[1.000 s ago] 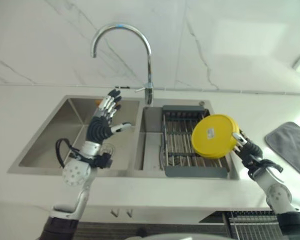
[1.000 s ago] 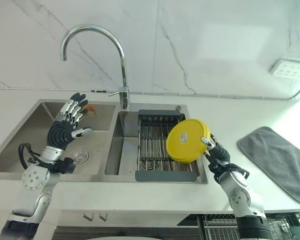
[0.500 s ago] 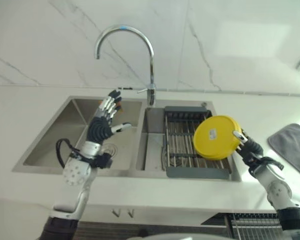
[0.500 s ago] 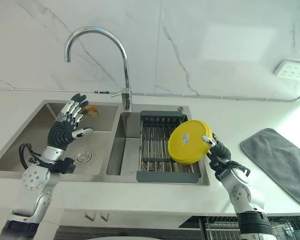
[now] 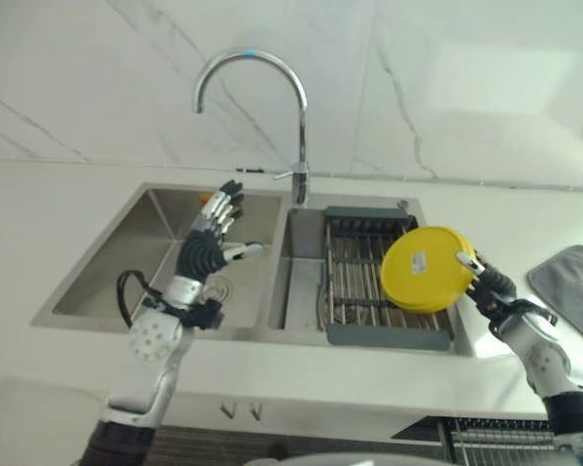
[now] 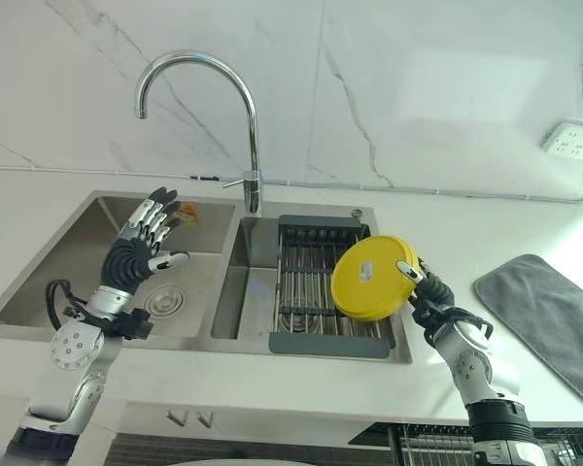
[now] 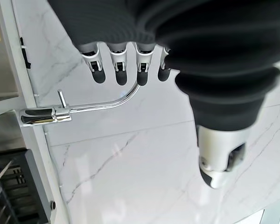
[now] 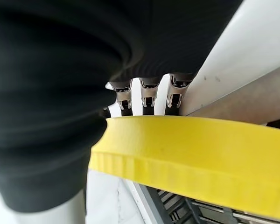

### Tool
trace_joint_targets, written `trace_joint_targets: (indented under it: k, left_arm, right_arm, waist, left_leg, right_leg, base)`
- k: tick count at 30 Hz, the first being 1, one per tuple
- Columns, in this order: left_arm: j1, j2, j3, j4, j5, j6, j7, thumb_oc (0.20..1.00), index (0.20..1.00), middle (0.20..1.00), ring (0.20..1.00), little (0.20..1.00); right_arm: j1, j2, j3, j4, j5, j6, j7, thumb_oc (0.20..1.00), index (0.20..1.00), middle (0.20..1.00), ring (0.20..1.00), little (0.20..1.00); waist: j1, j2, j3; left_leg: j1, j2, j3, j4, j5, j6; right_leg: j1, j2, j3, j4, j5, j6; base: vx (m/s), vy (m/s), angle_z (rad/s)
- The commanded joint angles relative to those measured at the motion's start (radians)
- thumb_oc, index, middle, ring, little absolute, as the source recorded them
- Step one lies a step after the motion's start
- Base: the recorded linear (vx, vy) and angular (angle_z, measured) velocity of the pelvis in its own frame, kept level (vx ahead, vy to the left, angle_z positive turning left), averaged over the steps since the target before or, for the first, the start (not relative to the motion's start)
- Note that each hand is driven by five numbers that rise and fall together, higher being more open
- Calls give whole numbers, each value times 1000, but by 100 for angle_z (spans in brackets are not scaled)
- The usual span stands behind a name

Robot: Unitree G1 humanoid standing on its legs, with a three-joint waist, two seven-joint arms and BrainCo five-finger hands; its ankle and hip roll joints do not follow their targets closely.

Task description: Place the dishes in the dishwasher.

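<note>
A round yellow plate (image 5: 426, 269) is held on edge, tilted, over the right end of the dish rack (image 5: 361, 262) in the right sink basin. My right hand (image 5: 490, 288) pinches its right rim, thumb in front and fingers behind; the right wrist view has the yellow plate's rim (image 8: 196, 154) crossing under the fingers (image 8: 149, 95). My left hand (image 5: 206, 248) hovers open over the left sink basin (image 5: 126, 272), fingers spread, holding nothing; the left wrist view has its fingers (image 7: 123, 70) straight against the marble wall.
A curved chrome faucet (image 5: 293, 107) rises between the two basins. A small orange object (image 6: 187, 215) lies at the back of the left basin. A grey mat (image 6: 549, 316) lies on the counter at the right. Dishwasher rack wires (image 5: 510, 442) show below the counter edge at lower right.
The camera has shifted, sliding the whole scene. My right hand still holds the yellow plate in about the same pose; the left hand stays open over the left basin.
</note>
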State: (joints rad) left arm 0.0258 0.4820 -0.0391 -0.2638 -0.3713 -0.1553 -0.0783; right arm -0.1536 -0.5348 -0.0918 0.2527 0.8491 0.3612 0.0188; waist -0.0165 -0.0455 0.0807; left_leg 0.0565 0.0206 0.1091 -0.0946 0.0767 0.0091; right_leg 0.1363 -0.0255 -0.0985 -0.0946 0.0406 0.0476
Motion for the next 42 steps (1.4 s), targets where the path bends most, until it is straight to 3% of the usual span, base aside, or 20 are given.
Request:
trace_joint_targets:
  k: [1, 9, 10, 11, 12, 14, 15, 19, 28, 42]
  left_arm:
    - [-107, 33, -18, -4, 15, -30, 13, 1000, 1000, 1000, 1000, 1000]
    - [-106, 40, -25, -9, 12, -29, 16, 1000, 1000, 1000, 1000, 1000]
    - [-106, 40, -26, -10, 12, -27, 18, 1000, 1000, 1000, 1000, 1000]
    - [-107, 41, -27, -12, 12, -25, 19, 1000, 1000, 1000, 1000, 1000]
    - [-107, 41, -28, -14, 11, -22, 20, 1000, 1000, 1000, 1000, 1000]
    - [-109, 43, -31, -17, 11, -17, 25, 1000, 1000, 1000, 1000, 1000]
    - [-111, 43, -34, -16, 10, -18, 27, 1000, 1000, 1000, 1000, 1000]
    - [-108, 44, -42, -23, 11, -14, 35, 1000, 1000, 1000, 1000, 1000]
    - [-111, 45, -52, -14, 14, -24, 44, 1000, 1000, 1000, 1000, 1000]
    - [-65, 29, -10, 10, 10, -65, 22, 1000, 1000, 1000, 1000, 1000]
  right_arm:
    - [-112, 20, 60, 67, -2, 34, 55, 1000, 1000, 1000, 1000, 1000]
    - [-125, 2, 90, 92, -80, 59, 73, 1000, 1000, 1000, 1000, 1000]
    - [-127, -1, 92, 94, -90, 63, 75, 953, 953, 953, 953, 953]
    - [-130, -7, 97, 96, -103, 68, 78, 821, 821, 821, 821, 821]
    - [-133, -12, 103, 98, -115, 71, 82, 520, 520, 520, 520, 520]
    - [-140, -18, 114, 102, -146, 79, 82, 228, 228, 228, 228, 228]
    - [-142, -21, 120, 108, -156, 76, 86, 200, 200, 200, 200, 200]
    - [-151, -38, 155, 113, -246, 98, 134, 200, 200, 200, 200, 200]
    - [-163, -24, 171, 117, -230, 56, 84, 200, 200, 200, 200, 200]
    - [-68, 144, 45, -37, 124, -145, 25, 200, 200, 200, 200, 200]
  waist:
    - [56, -2, 12]
    - [63, -5, 15]
    - [63, -5, 15]
    - [64, -6, 15]
    - [65, -7, 16]
    - [67, -8, 17]
    - [67, -8, 18]
    - [71, -11, 21]
    - [75, -10, 28]
    - [56, 13, 21]
  left_leg:
    - [74, 34, 8, 7, -123, -33]
    - [75, 32, 5, 7, -124, -32]
    - [75, 32, 5, 7, -124, -33]
    - [75, 32, 4, 7, -124, -33]
    - [75, 32, 4, 7, -124, -32]
    - [75, 32, 4, 7, -124, -32]
    - [75, 31, 4, 7, -124, -32]
    - [73, 31, 1, 7, -123, -32]
    - [74, 31, 2, 7, -125, -31]
    - [80, 51, 29, 7, -121, -38]
  right_leg:
    - [21, -12, -74, 7, -61, 40]
    - [22, -12, -78, 7, -60, 39]
    - [22, -12, -78, 7, -61, 40]
    - [23, -12, -78, 7, -61, 40]
    - [23, -12, -79, 7, -61, 39]
    - [23, -11, -78, 7, -61, 39]
    - [23, -11, -79, 7, -61, 39]
    - [22, -11, -79, 7, -60, 39]
    - [22, -13, -82, 7, -59, 41]
    - [23, -5, -90, 7, -67, 35]
  base:
    - [2, 5, 3]
    - [-2, 4, 7]
    - [0, 0, 0]
    - [0, 0, 0]
    - [0, 0, 0]
    - [0, 0, 0]
    - [0, 0, 0]
    - [0, 0, 0]
    - [-2, 0, 0]
    - [4, -26, 1]
